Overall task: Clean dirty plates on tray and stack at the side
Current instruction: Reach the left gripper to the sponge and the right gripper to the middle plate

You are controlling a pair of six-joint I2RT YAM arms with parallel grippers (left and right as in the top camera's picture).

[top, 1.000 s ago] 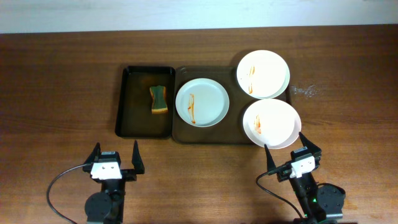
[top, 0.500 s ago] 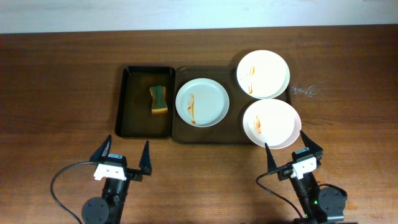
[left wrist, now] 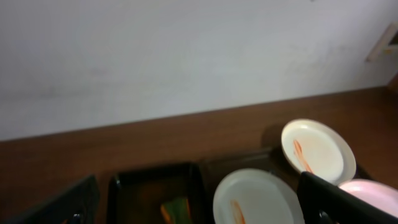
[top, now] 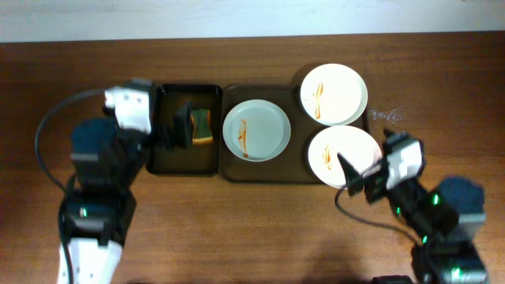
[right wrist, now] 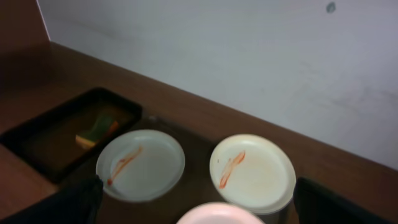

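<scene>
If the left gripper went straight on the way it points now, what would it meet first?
Probably the wall behind the table; the left gripper points nearly level, so it would pass well above the sponge.

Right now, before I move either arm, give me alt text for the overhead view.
Three sauce-streaked white plates sit on the brown tray. The left gripper, open, is over the black tray beside the sponge; the right gripper, open, is at the front-right plate's edge.
</scene>
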